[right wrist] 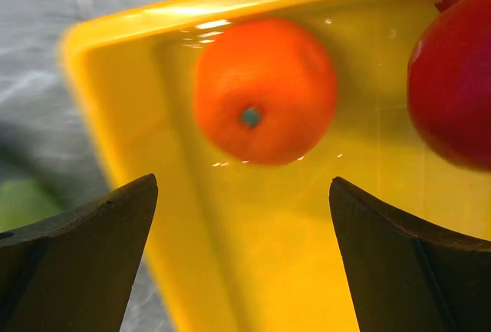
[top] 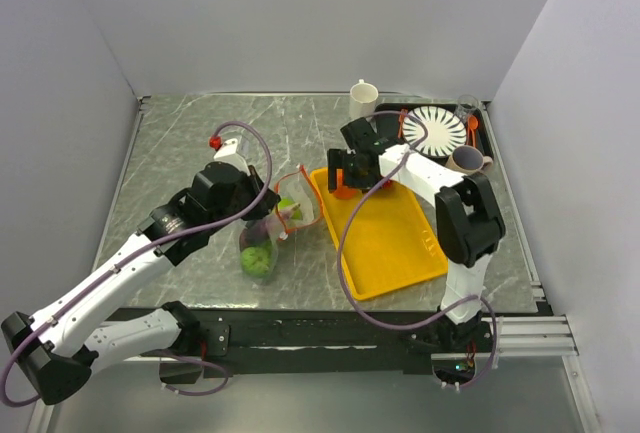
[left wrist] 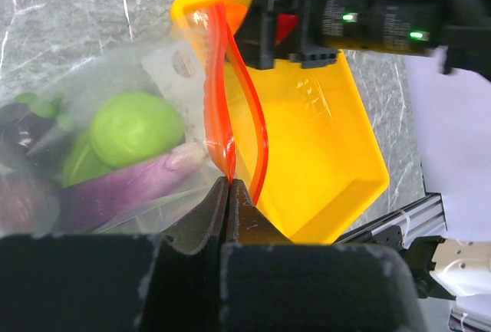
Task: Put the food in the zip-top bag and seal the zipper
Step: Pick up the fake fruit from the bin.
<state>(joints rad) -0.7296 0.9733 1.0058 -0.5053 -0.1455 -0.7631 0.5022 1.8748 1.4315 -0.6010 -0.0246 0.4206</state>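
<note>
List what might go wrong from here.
1. The open right gripper hangs over the round orange fruit, loose in the yellow tray. An off-centre close might roll it away or into the red fruit.
2. The left gripper pinches only the thin zipper of the bag, which already holds green fruit. The strip might slip out and the mouth collapse.

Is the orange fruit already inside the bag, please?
No, the orange fruit lies in the yellow tray beside a red fruit.
</note>
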